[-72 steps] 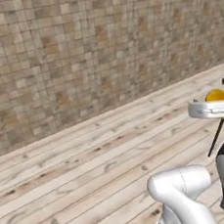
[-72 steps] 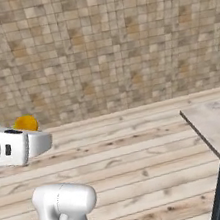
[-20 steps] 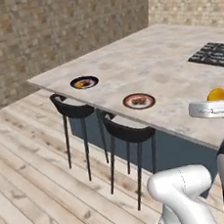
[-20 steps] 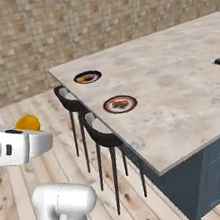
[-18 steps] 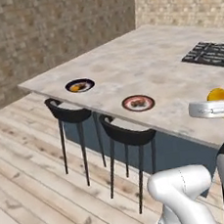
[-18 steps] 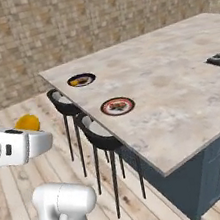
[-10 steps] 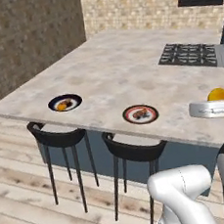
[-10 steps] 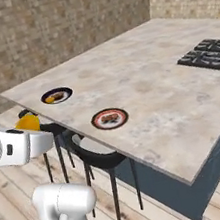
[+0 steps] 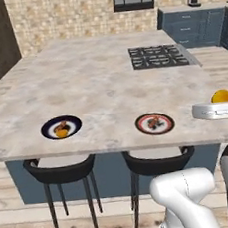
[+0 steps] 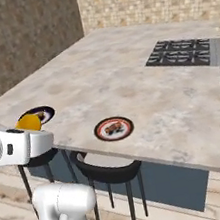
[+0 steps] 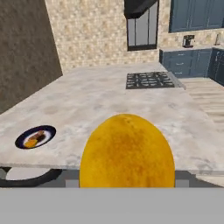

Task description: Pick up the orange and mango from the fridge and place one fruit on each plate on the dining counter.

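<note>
now, fingers: closed on the mango, held off the near edge of the surface;
blue-rimmed plate: on surface, holding an orange piece;
red-rimmed plate: beside it

Dining counter: big island, beige marbled top, dark blue base, black gas hob at far side. Two small round plates near front edge, well apart. Blue-rimmed plate on left, white centre, w/ small orange ball + brown piece on it. Red-rimmed plate to its right, brown bits on it. Yellow-orange oval fruit, prob. the mango, up off the counter, right of red-rimmed plate, looming close in hand view.
</note>
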Robot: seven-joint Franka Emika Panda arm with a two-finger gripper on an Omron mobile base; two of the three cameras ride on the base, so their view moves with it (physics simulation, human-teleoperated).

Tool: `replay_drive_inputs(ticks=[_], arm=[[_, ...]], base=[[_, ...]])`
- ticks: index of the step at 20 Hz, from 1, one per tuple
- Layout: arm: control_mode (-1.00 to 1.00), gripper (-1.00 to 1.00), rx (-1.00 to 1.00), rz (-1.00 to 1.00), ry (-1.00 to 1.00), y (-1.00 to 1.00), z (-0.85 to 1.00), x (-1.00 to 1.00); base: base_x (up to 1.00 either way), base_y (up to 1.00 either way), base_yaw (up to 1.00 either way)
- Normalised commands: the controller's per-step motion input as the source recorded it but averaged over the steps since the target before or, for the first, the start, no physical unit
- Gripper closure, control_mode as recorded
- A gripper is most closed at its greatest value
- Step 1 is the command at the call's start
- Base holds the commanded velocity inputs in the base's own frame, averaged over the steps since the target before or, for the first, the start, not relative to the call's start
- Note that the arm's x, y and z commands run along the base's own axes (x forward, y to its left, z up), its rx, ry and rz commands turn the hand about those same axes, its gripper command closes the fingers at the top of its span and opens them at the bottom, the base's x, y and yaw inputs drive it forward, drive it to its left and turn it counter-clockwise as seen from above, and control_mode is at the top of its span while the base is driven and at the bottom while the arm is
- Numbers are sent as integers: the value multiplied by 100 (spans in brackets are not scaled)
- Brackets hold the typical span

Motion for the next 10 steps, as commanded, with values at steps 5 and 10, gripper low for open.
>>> replay_drive_inputs(ticks=[5,10], arm=[[100,100,0,0,0,0,0,0],[100,100,0,0,0,0,0,0]], base=[[69,69,-62],[93,40,-47]])
